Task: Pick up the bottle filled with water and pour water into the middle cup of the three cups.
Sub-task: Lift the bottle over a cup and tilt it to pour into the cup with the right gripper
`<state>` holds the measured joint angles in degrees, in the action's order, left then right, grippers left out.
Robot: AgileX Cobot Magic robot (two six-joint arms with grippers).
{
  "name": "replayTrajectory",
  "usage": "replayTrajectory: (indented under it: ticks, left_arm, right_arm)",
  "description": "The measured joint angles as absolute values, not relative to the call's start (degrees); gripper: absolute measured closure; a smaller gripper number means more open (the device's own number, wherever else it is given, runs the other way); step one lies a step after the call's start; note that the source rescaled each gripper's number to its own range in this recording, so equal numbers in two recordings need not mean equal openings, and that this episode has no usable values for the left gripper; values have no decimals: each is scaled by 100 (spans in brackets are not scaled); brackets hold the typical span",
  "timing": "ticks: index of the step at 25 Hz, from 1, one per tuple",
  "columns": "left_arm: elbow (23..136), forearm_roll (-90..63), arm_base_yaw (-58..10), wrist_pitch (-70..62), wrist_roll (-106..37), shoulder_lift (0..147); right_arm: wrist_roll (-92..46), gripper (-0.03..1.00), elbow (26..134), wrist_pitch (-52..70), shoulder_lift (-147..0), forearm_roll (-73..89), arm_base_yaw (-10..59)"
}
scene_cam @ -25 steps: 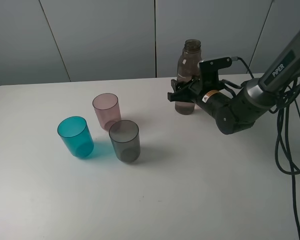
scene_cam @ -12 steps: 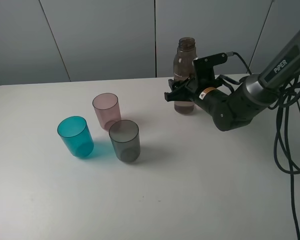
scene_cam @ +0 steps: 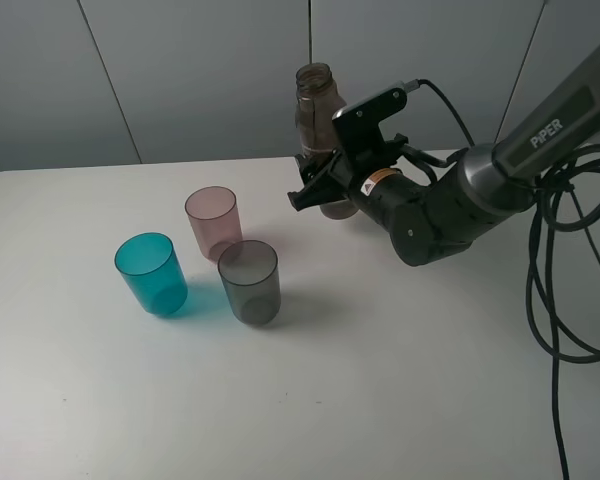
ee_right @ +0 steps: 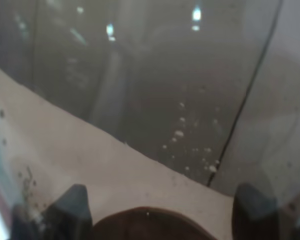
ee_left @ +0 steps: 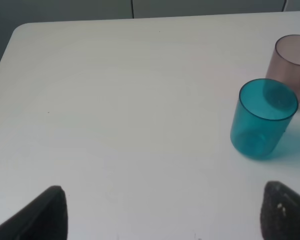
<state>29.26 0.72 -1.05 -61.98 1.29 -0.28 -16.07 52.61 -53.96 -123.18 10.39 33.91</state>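
Note:
The smoky brown-grey bottle stands upright with no cap, held low on its body by my right gripper, right of the cups. In the right wrist view the bottle fills the frame between the fingertips. The pale pink middle cup stands behind the teal cup and the smoky grey cup. My left gripper is open and empty over bare table, with the teal cup and pink cup ahead of it. The left gripper is out of the exterior view.
The right arm reaches in from the right, with black cables hanging over the table. The white table has its back edge just behind the bottle, against a grey wall.
My right gripper has carried the bottle to the left and slightly up, closer to the cups. The cups have not moved.

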Motion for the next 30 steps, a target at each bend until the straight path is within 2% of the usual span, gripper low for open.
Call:
replayTrajectory:
  ticks: [11, 24, 30]
  left_arm:
    - [2926, 72, -105, -6198, 129, -28]
    - [2926, 72, -105, -6198, 129, -28]
    - [2926, 72, -105, -6198, 129, -28]
  right_arm:
    - [-2486, 96, 6100, -3959, -12307, 1153, 3704]
    - [-4937, 96, 6407, -3897, -12370, 1754, 3714]
    - [-5618, 96, 6616, -3889, -12585, 1766, 3714]
